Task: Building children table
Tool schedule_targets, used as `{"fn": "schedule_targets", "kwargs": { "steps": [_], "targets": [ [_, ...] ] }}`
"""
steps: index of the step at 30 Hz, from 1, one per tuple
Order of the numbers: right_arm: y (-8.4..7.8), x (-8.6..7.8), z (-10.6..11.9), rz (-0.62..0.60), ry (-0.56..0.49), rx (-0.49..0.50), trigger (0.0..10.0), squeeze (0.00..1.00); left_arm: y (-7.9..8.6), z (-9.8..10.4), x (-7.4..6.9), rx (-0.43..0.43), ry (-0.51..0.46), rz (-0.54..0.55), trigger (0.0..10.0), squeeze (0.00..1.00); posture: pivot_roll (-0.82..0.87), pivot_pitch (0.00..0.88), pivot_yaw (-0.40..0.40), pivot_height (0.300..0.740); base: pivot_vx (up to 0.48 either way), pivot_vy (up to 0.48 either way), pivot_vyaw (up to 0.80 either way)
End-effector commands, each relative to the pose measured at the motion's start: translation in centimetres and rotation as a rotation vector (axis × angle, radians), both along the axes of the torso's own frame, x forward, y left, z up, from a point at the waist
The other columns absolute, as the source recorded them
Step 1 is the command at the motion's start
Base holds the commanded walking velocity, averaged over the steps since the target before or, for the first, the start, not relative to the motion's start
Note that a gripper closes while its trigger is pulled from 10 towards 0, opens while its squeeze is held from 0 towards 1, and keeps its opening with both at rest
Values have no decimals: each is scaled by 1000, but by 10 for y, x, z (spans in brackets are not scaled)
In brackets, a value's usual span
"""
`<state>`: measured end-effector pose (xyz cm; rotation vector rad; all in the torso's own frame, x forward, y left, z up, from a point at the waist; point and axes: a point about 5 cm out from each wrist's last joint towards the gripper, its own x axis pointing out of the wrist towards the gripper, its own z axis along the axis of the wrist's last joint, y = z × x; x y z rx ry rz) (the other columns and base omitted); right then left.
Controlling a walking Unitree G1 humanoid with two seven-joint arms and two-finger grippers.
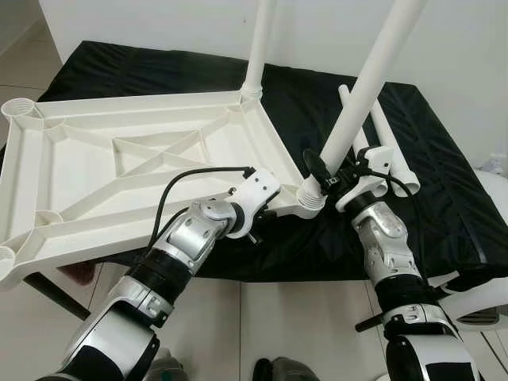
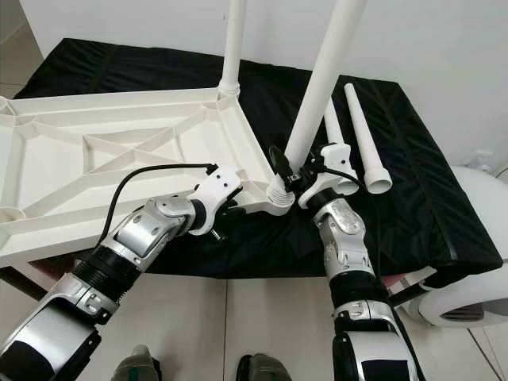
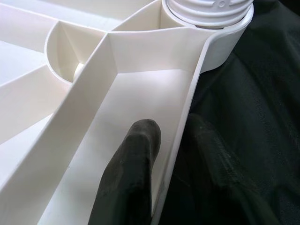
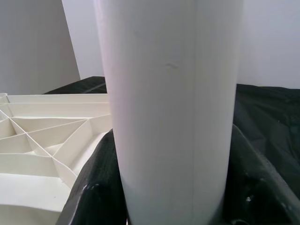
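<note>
Both upright legs run off the top of the frame: the far leg (image 1: pixel 260 48) and the near leg (image 1: pixel 373 75), tops unseen. The white table frame (image 1: pixel 119 171) is clipped at the left edge. At lower centre, the left tool (image 1: pixel 266 216) has its fingertips tucked behind its own white wrist housing. The two loose legs (image 2: pixel 361 135) on the black cloth (image 2: pixel 413 182) are partly masked at centre right by the near leg and the right tool (image 2: pixel 295 176).
</note>
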<state>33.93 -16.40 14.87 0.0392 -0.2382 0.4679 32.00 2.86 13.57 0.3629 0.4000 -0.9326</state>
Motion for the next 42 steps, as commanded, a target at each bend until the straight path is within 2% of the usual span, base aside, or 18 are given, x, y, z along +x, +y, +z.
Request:
{"fn": "schedule_targets", "kwargs": {
  "steps": [1,27,30,32,42],
  "targets": [
    [-10,-12,-51,-44,230,-57,10000,0,-12,24,-3,-41,-74,-99,10000,0,50,47,-79,740,0,0,0],
    [-3,-15,-54,-194,208,-8,10000,0,-11,27,-3,-39,-83,-107,10000,0,52,48,-76,740,0,0,0],
    [1,-19,-59,-218,226,41,10000,0,-11,28,-3,-41,-87,-108,10000,0,54,49,-79,740,0,0,0],
    [1,-21,-61,-225,229,34,10000,0,-11,29,-3,-41,-88,-109,10000,0,53,50,-79,740,0,0,0],
    [-11,-26,-64,-269,220,59,10000,0,-12,29,-4,-42,-90,-113,10000,0,48,49,-78,740,0,0,0]
  ]
}}
